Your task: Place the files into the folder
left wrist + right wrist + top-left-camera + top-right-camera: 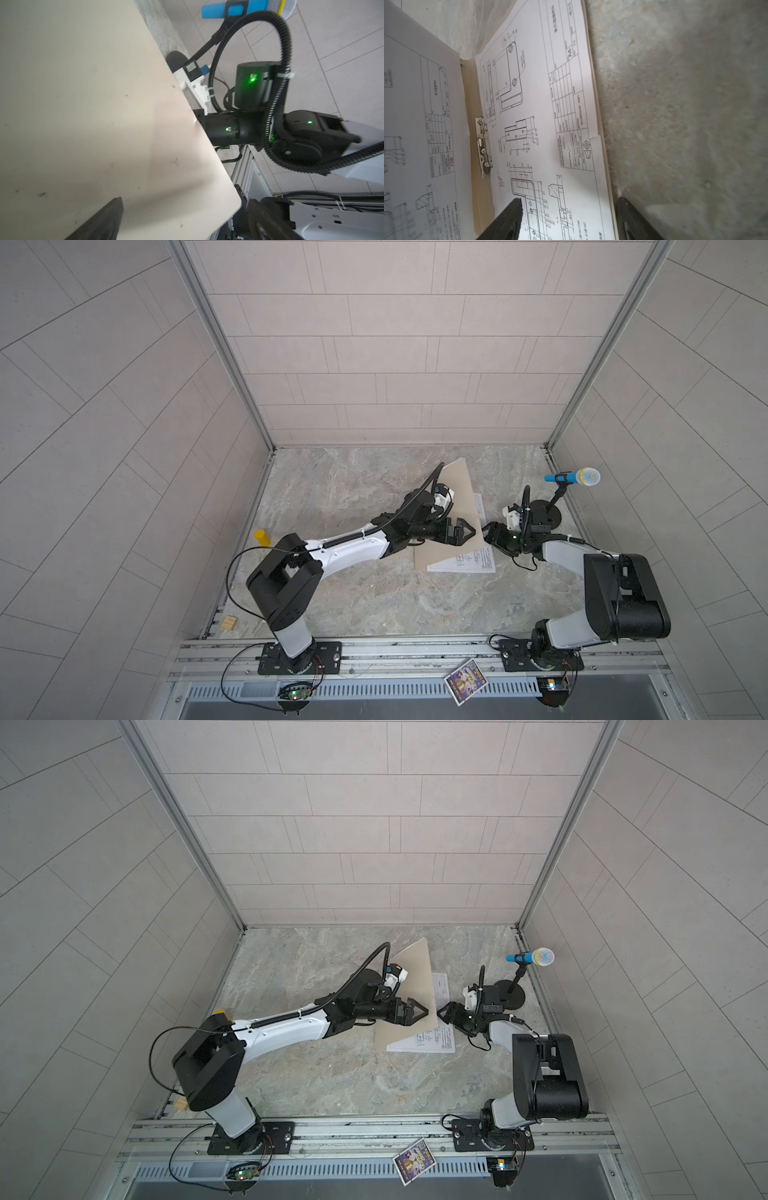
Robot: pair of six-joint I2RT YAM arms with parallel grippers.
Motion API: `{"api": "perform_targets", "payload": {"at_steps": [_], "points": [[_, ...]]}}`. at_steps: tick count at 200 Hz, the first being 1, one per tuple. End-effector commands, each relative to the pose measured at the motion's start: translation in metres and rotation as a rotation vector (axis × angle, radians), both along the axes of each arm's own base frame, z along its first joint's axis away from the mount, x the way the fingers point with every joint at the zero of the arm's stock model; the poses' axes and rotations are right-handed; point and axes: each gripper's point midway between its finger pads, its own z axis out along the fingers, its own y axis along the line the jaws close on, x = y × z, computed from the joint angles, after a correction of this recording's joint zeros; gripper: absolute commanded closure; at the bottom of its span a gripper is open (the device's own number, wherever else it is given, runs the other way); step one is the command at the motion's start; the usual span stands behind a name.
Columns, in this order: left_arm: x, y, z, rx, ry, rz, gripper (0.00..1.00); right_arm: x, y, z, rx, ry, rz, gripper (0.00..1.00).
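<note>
Folder [457, 489] [415, 969]: lies open near the middle of the counter [353, 593], towards its right. Its cover stands tilted up; the lower flap lies flat on the counter.

Files [461, 563] [422, 1042]: white printed sheets inside the folder. In both top views they show past the near edge of the cover and again at its right. In the right wrist view the files [539, 104] rest flat on the lower flap, just within its edge. A metal clip [483, 145] sits on the tan spine [469, 93] beside them. A shaded sheet [415, 104] shows on the other side of the spine. Whether it leans on the cover cannot be told.

Left pincer [467, 531] [419, 1011]: released, jaws spread wide, set at the outer face of the raised cover near its lower corner. In the left wrist view one finger [104, 220] shows against that tan face. The other finger [261, 218], blurred, shows past the corner. Contact with the cover cannot be confirmed.

Right pincer [490, 531] [442, 1011]: released, low on the opposite side of the cover. In the right wrist view one finger [508, 220] shows over the files and the other [633, 220] over bare counter. The flap's edge runs between them. Nothing is clamped.

Also present: a blue microphone [573, 477] on a stand at the right wall, and a picture card [464, 681] on the front rail.
</note>
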Motion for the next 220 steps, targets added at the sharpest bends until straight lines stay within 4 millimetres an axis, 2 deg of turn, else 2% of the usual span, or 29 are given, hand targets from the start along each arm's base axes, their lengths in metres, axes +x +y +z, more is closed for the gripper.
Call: {"api": "perform_targets", "payload": {"at_steps": [1, 17, 34, 39, 95, 124, 143, 188, 220], "points": [[0.001, -0.020, 0.036, -0.084, -0.064, -0.043, 0.00, -0.024, -0.017, -0.017, -0.068, 0.133, -0.054, 0.26], [0.002, -0.021, 0.037, -0.084, -0.062, -0.041, 0.00, -0.023, -0.024, -0.011, -0.084, 0.129, -0.064, 0.26], [0.006, -0.012, 0.040, -0.077, -0.080, -0.009, 0.00, -0.031, -0.030, -0.008, -0.125, 0.147, -0.054, 0.26], [0.007, -0.008, 0.040, -0.076, -0.089, 0.007, 0.00, -0.024, -0.033, 0.002, -0.144, 0.123, -0.052, 0.26], [0.028, 0.044, 0.032, -0.063, -0.063, 0.150, 0.00, -0.022, -0.048, 0.034, -0.240, 0.065, -0.079, 0.23], [0.035, 0.068, 0.027, -0.069, -0.050, 0.201, 0.00, -0.020, -0.049, 0.042, -0.246, 0.045, -0.083, 0.23], [0.039, 0.086, 0.017, -0.052, -0.036, 0.242, 0.00, -0.019, -0.049, 0.047, -0.248, 0.024, -0.079, 0.23], [0.049, 0.139, -0.003, -0.030, 0.004, 0.374, 0.00, -0.019, -0.056, 0.052, -0.290, -0.005, -0.102, 0.22], [0.051, 0.175, -0.016, 0.064, 0.007, 0.470, 0.00, -0.015, -0.058, 0.056, -0.312, -0.054, -0.103, 0.22]]}}
